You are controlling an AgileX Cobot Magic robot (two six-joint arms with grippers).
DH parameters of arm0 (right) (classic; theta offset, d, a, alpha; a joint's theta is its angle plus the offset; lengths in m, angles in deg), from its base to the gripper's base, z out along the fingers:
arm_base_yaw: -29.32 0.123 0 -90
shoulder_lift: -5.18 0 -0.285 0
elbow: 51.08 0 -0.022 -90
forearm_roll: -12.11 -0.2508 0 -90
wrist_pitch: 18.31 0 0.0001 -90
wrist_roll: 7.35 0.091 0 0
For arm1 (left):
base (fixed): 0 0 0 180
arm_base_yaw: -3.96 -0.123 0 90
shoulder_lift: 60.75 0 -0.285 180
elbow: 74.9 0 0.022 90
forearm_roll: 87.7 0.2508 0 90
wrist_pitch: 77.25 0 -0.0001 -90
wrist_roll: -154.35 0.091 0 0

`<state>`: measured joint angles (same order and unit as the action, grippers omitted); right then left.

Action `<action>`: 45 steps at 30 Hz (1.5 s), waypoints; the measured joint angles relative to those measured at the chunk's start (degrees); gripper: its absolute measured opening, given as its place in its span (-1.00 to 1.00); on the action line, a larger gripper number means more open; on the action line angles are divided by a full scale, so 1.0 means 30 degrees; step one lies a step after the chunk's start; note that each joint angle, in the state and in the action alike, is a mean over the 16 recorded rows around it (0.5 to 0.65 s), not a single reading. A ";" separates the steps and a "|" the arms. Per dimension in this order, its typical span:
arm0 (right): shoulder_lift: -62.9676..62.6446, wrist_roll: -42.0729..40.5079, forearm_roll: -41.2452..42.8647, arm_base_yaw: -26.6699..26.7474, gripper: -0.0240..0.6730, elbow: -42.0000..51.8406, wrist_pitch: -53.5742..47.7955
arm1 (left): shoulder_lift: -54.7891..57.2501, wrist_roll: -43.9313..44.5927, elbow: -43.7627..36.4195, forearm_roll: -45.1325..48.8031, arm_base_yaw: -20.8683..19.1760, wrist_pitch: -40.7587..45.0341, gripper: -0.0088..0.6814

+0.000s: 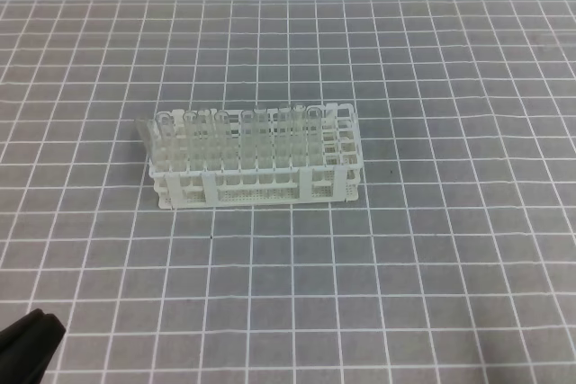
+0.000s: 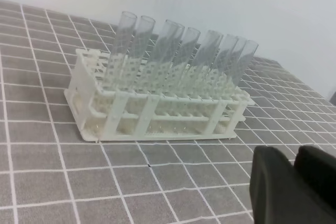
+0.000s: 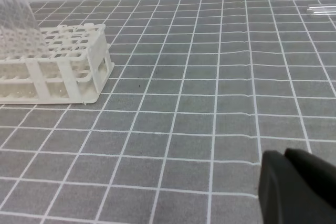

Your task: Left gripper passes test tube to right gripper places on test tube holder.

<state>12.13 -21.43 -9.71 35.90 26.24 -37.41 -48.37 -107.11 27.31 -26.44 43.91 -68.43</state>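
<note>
Fingers of the black left gripper [image 2: 294,182] and black right gripper [image 3: 299,187] grasp nothing, their spread unclear, so no handover has begun; a loose clear glass test tube [image 3: 321,9] lies by the grey gridded table's [image 1: 432,267] far edge, well apart from the white plastic grid test tube holder [image 1: 256,182].

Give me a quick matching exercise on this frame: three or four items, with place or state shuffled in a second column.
Column 1:
1. test tube holder
2. clear tubes
3. left gripper
4. mat

Column 2:
A. grey with a white grid
B. white, square grid holes
C. black, bottom left corner of the high view
D. standing tilted in the rack

Pairs: 1-B, 2-D, 3-C, 4-A
</note>
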 joint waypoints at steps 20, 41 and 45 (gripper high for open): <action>0.0032 0.0000 -0.0006 0.0000 -0.93 0.0000 0.0000 | -0.0028 0.1392 0.0097 -0.2229 0.0006 -0.0689 -0.96; 0.0053 0.0000 -0.0039 0.0000 -0.93 0.0000 -0.0024 | -0.0208 2.9266 0.0077 -2.3837 -0.5276 -0.2367 -0.96; 0.0061 0.0000 -0.0048 0.0000 -0.93 0.0000 -0.0032 | -0.0702 2.8769 0.0077 -2.3776 -0.8294 -0.1659 -0.96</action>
<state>12.31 -21.43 -9.85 35.90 26.24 -37.51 -50.47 -20.81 27.54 -97.77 19.02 -73.41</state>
